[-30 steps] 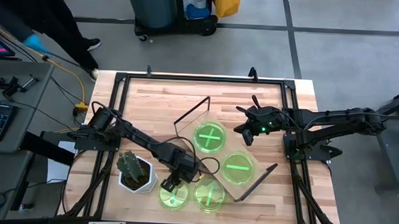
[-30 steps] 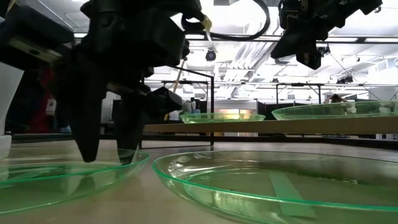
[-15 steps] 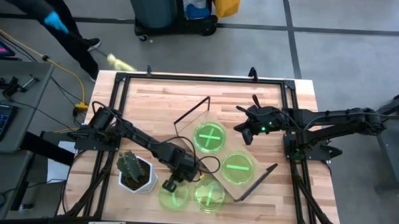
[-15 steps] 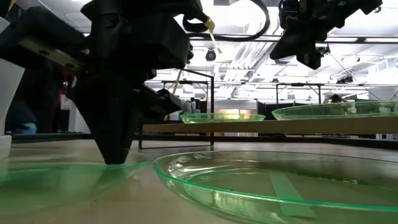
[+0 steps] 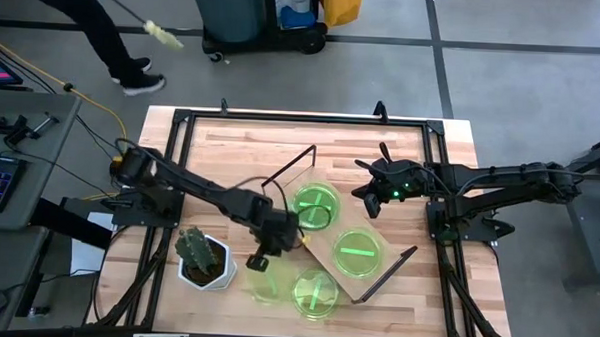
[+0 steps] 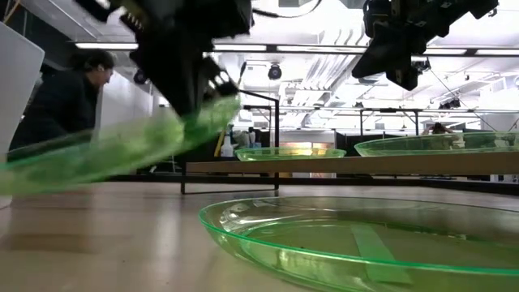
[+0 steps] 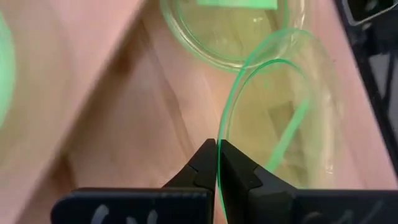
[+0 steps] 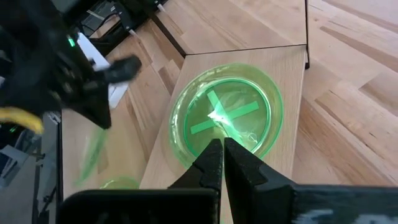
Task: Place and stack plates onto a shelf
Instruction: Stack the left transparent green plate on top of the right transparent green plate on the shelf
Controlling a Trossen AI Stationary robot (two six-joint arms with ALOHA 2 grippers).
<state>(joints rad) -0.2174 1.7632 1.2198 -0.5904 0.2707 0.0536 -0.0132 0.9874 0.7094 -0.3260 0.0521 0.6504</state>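
Observation:
My left gripper [image 5: 258, 259] is shut on a green plate [image 5: 273, 285], which hangs tilted above the table between the cactus and the shelf; it also shows in the low view [image 6: 105, 154]. One plate [image 5: 316, 292] lies flat on the table near the front edge. The shelf [image 5: 332, 229] carries a plate with crossed bars [image 5: 316, 206] and another plate [image 5: 357, 253]. My right gripper [image 5: 365, 202] is shut and empty, hovering to the right of the shelf and the crossed-bar plate [image 8: 227, 115]. My left gripper pinches the plate's rim [image 7: 218, 163] between its two fingers, one finger on the upper face and one on the under face. The fingers slant down from above. The plate is lifted clear of the table and tilted, its held edge [image 6: 212, 109] highest.
A cactus in a white pot [image 5: 205, 257] stands just left of the held plate. Black wire frames [image 5: 290, 168] [image 5: 391, 272] rise at the shelf's two short ends. A person moves about beyond the table's far left corner.
My left gripper stood open over the plate's rim on the table, shut on it, then rose and went a little toward the far edge and the shelf. The plate has come up off the table and tipped, its held edge high.

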